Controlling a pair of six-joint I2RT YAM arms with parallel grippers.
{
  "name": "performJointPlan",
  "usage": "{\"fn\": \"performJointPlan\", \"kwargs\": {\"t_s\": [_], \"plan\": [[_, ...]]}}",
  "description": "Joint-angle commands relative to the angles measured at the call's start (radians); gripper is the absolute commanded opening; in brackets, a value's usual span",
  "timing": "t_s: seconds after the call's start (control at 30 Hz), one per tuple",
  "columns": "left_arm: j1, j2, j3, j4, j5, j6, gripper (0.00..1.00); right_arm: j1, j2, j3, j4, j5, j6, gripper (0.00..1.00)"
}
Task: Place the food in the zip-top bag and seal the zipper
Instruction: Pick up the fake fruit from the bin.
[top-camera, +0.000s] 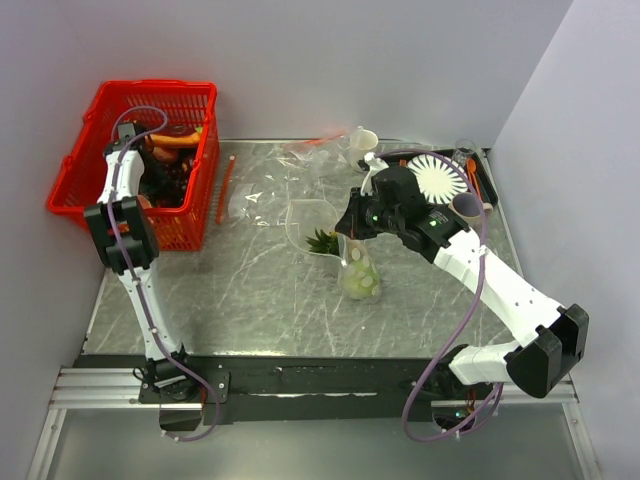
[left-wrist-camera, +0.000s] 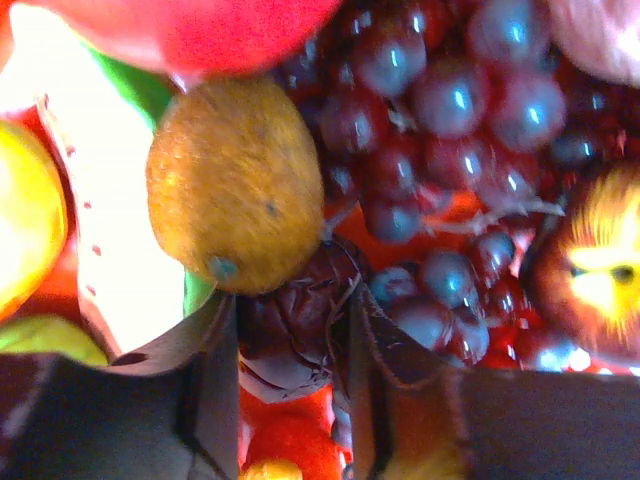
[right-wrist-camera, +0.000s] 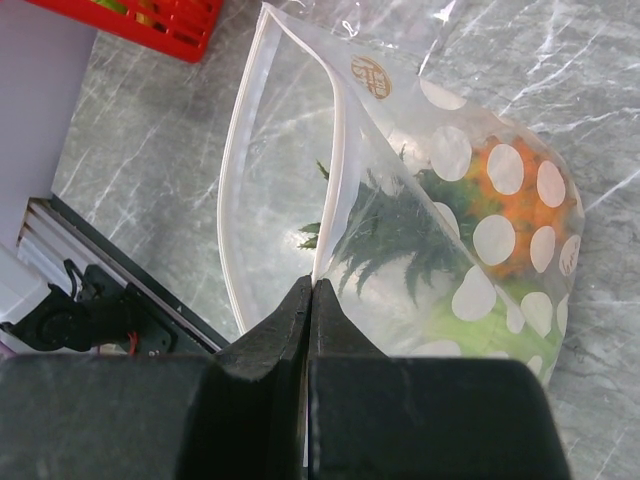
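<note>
In the upper left of the top view we are keeping the left gripper (left-wrist-camera: 290, 305) down inside the red basket (top-camera: 80, 170); its fingers are pinching a wrinkled dark purple piece (left-wrist-camera: 285, 350), beside a brown kiwi (left-wrist-camera: 235, 185) and a grape bunch (left-wrist-camera: 450, 110); at the centre of the marble table (top-camera: 250, 300) the right gripper (right-wrist-camera: 310, 290), jaws pressed together, is gripping the white zipper (right-wrist-camera: 236, 200) of the spotted zip-top bag (right-wrist-camera: 290, 190), which is gaping open and holding a leafy tuft (right-wrist-camera: 400, 240), an orange piece (right-wrist-camera: 520, 215) and a light-green fruit (right-wrist-camera: 470, 330).
</note>
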Motion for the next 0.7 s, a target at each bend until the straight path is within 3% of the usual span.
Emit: {"fn": "performJointPlan", "kwargs": {"t_s": [0.0,0.33,0.67], "plan": [[-0.01,-0.188,-0.042,0.023,0.053,-0.005,0.23,-0.007,0.0,0.0,0.032,0.006,-0.007,0.0],[-0.011,-0.42,-0.202,0.057,0.068,0.018,0.19,-0.018,0.024,0.002,0.026,0.02,-0.005,0.0],[-0.023,-0.58,-0.147,0.094,0.237,-0.009,0.22,-0.041,0.034,-0.003,0.05,-0.031,0.018,0.0]]}}
